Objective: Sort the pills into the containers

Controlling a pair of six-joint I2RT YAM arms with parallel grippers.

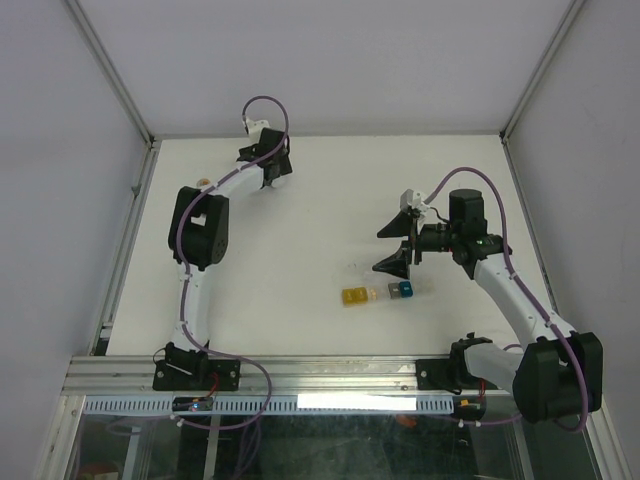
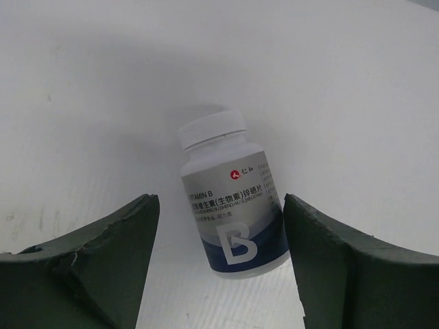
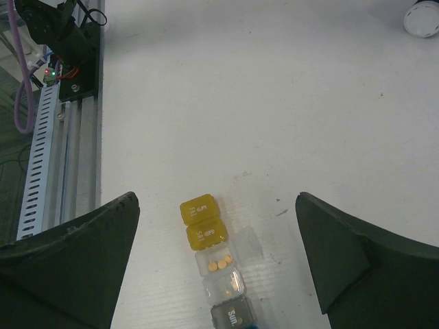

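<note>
The containers (image 1: 378,293) are a short strip on the white table, right of centre. In the right wrist view the strip (image 3: 216,264) shows two shut yellow compartments, an open clear one holding three orange pills (image 3: 219,262), a shut clear one, a grey one and a teal edge. My right gripper (image 1: 393,247) is open, and in its wrist view (image 3: 216,202) it hangs above the strip without touching it. My left gripper (image 1: 268,165) is open toward the back, left of centre. In its wrist view (image 2: 219,202) the fingers stand either side of a white-capped bottle (image 2: 230,199) with a gap on the left side only.
The bottle's base also shows far off in the right wrist view (image 3: 422,17). An aluminium rail (image 1: 300,372) runs along the near edge, also in the right wrist view (image 3: 65,137). Enclosure walls stand on the left, the right and at the back.
</note>
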